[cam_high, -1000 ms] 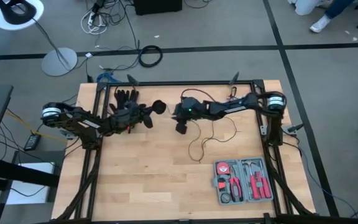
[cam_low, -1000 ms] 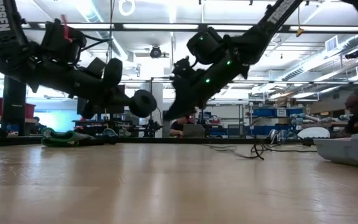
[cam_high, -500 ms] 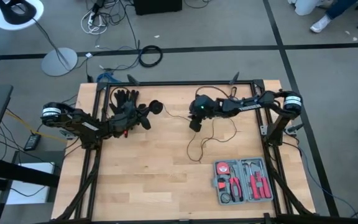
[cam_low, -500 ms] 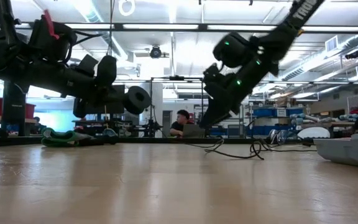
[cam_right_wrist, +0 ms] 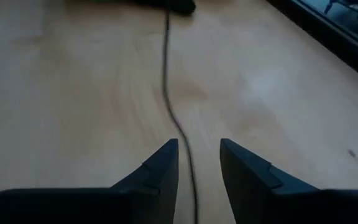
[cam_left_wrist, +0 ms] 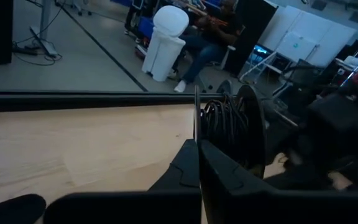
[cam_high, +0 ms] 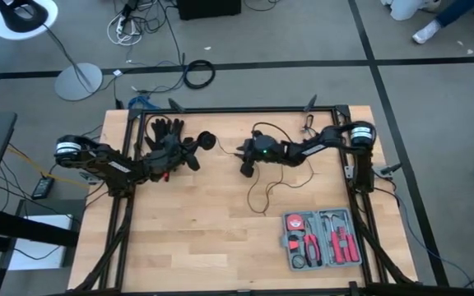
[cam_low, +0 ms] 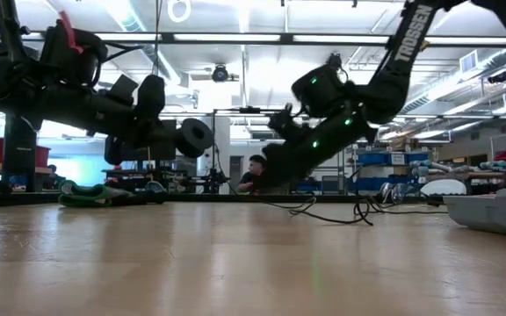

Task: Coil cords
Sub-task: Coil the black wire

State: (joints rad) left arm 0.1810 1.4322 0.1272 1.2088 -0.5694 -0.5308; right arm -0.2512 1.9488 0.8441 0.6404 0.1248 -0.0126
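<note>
While the left pincer (cam_high: pixel 194 152) hangs above the worktop's (cam_high: pixel 204 238) left rear, its fingers are clamped on the small round spool (cam_left_wrist: pixel 241 134), which the left wrist view shows wound with black turns and held upright on edge. Just behind that arm a black glove (cam_high: pixel 168 127) lies near the rear rail.

Toward the middle, the right pincer (cam_high: pixel 245 164) sits low over the wood with its fingers (cam_right_wrist: pixel 160 171) apart; the right wrist view shows the thin black wire (cam_right_wrist: pixel 169 99) running between them, not yet pinched. Farther right, the loose remainder of the cord (cam_high: pixel 274 182) wanders in slack loops across the boards, trailing down toward the open tool case (cam_high: pixel 323 238) at the front right corner.

The step in hand looks like taking a fresh bite of slack to feed onto the spool. To do it well, the right pincer should settle until both fingertips straddle the wire evenly, then close gently so the strand does not squirt sideways. Picking a point close to the spool would keep the next wrap short and taut. The left arm ought to keep the spool steady and upright, so new turns land beside the old ones rather than slipping off the rim, and the loose loops should be lifted clear of the tool case before pulling
</note>
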